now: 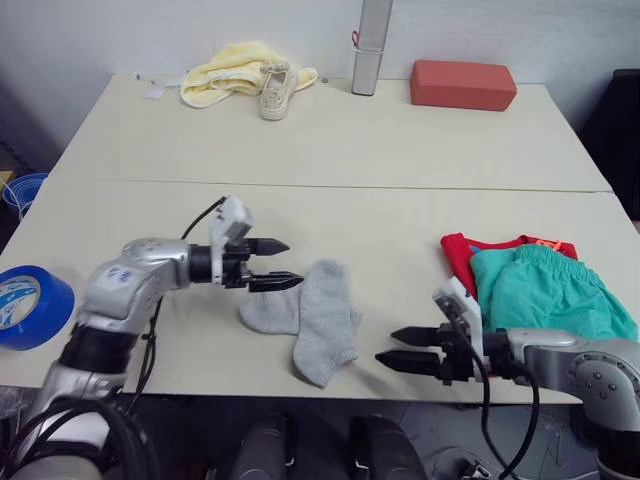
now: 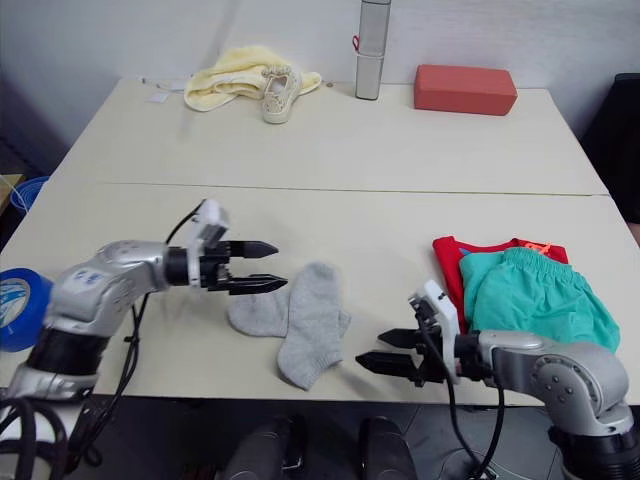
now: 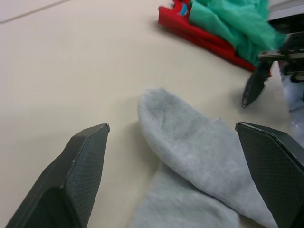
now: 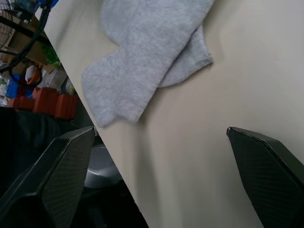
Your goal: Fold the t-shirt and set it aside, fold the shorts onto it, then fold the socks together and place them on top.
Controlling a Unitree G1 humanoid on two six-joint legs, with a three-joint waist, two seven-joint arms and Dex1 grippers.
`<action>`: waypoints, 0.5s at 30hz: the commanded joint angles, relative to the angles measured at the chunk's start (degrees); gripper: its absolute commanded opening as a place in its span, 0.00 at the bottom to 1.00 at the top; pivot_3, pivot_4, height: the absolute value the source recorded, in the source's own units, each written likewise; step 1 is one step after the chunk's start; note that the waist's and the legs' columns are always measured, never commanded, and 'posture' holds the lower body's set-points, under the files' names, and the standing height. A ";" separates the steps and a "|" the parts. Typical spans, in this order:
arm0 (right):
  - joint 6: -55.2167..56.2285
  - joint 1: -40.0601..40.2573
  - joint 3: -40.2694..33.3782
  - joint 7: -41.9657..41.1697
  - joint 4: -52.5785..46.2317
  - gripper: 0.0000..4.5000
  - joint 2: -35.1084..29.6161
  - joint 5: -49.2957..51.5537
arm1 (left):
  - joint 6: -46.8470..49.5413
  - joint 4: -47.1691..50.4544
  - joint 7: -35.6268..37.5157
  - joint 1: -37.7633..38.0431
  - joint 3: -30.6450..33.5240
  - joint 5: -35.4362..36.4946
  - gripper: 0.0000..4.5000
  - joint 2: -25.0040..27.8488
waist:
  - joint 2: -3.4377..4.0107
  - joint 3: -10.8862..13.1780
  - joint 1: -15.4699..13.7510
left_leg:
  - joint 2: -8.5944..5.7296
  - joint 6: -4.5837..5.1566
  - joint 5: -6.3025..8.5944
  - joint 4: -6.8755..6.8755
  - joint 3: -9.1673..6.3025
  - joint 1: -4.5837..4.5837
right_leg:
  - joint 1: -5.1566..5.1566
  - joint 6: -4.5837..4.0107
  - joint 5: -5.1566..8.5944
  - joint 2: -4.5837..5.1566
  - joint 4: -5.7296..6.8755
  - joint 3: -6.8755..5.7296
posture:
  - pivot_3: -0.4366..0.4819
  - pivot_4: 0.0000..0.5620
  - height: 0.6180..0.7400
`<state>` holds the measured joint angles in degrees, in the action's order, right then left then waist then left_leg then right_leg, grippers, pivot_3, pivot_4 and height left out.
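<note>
A pale table (image 1: 400, 150) spans the head view. At lower right, the folded red t-shirt (image 1: 458, 252) lies flat with the teal shorts (image 1: 545, 290) folded on top of it, so only a red strip shows along the shorts' left and upper edges. At lower centre, the two grey socks (image 1: 318, 318) overlap in a loose cross, one cuff end reaching close to the table's near edge.

The left gripper (image 1: 277, 263) sits just left of the socks at centre left, fingers spread apart and holding nothing, its lower finger close to the sock fabric. The right gripper (image 1: 402, 349) hovers low near the table's front edge, just right of the socks, fingers also parted and empty.

Likely risks: the socks are crossed rather than aligned, so a pinch could catch only one layer and drag the pair apart. The cuff end near the edge could slide off the table if pushed. A careless carry might rumple the shorts.

At upper left sit a yellow cloth (image 1: 228, 72) and a white shoe (image 1: 277, 90); at upper right, a red block (image 1: 462, 84). A blue tape roll (image 1: 30, 305) at the far left carries printing too small to read.
</note>
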<state>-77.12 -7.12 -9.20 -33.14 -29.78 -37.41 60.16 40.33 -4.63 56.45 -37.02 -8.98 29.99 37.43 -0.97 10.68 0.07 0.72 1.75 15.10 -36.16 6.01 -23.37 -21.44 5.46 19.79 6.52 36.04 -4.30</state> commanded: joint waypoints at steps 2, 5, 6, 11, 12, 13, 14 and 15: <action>-2.36 0.94 -0.18 6.42 -3.29 1.00 3.47 3.41 | -2.23 -9.85 2.83 -6.86 -2.87 -4.32 0.99 -4.67 | -0.02 0.01 -0.05 | 0.00 0.03 -0.03 -0.06 0.00 -0.02 | -0.01 0.01 -0.01 0.00 0.04 0.00 | 0.48 0.27 1.00; -2.58 0.87 1.00 10.58 -3.40 1.00 6.84 3.39 | -3.03 -15.26 4.83 -9.87 -4.44 -6.50 0.99 -7.63 | -0.07 -0.01 -0.01 | 0.00 0.06 -0.04 -0.14 0.00 -0.04 | 0.00 0.05 -0.02 0.00 0.06 0.00 | 0.48 0.27 1.00; -2.66 0.53 1.41 11.58 -3.25 1.00 7.75 3.43 | -2.56 -16.63 5.26 -10.62 -4.53 -6.84 0.99 -8.43 | -0.08 -0.01 0.04 | 0.00 0.06 -0.04 -0.15 0.01 -0.03 | 0.00 0.05 -0.02 -0.01 0.07 0.02 | 0.48 0.27 1.00; -4.35 -0.86 3.46 15.19 -2.43 1.00 10.86 5.12 | -2.84 -18.81 8.56 -11.82 -5.27 -8.58 0.99 -9.76 | -0.09 -0.02 0.25 | 0.04 0.02 -0.07 -0.17 0.03 -0.01 | -0.04 0.05 -0.02 -0.04 0.18 0.05 | 0.48 0.27 1.00; -4.68 -0.99 3.85 15.79 -2.45 1.00 11.46 5.54 | -2.30 -18.81 8.91 -11.83 -5.43 -8.91 0.99 -9.76 | -0.09 -0.02 0.23 | 0.05 0.01 -0.07 -0.17 0.02 -0.01 | -0.04 0.05 -0.02 -0.04 0.28 0.04 | 0.48 0.27 1.00; -4.98 -1.09 4.25 16.51 -2.42 0.96 12.08 5.78 | -2.22 -18.78 9.37 -11.71 -5.70 -9.35 1.00 -9.74 | -0.09 -0.02 0.20 | 0.05 0.00 -0.07 -0.18 0.00 -0.01 | -0.04 0.05 -0.02 -0.04 0.42 0.04 | 0.48 0.27 1.00; -5.21 -1.10 4.68 17.02 -2.45 0.91 12.45 5.93 | -2.48 -18.69 9.63 -11.45 -5.83 -9.78 1.00 -9.81 | -0.09 -0.02 0.18 | 0.05 0.00 -0.07 -0.18 0.00 -0.01 | -0.04 0.05 -0.02 -0.04 0.44 0.04 | 0.48 0.27 1.00; -5.39 -1.06 4.91 17.44 -2.51 0.87 12.66 6.08 | -2.66 -18.55 9.83 -11.23 -5.85 -10.13 1.00 -9.89 | -0.09 -0.02 0.16 | 0.05 0.01 -0.07 -0.18 0.00 -0.01 | -0.04 0.05 -0.02 -0.04 0.44 0.05 | 0.48 0.27 1.00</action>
<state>-81.25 -8.58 -5.81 -16.45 -31.55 -25.20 64.69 38.27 -23.65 65.25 -47.29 -14.62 20.48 27.56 -1.06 10.65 0.24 0.77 1.76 15.03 -36.35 6.00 -23.39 -21.48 5.51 19.77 6.48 36.48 -4.25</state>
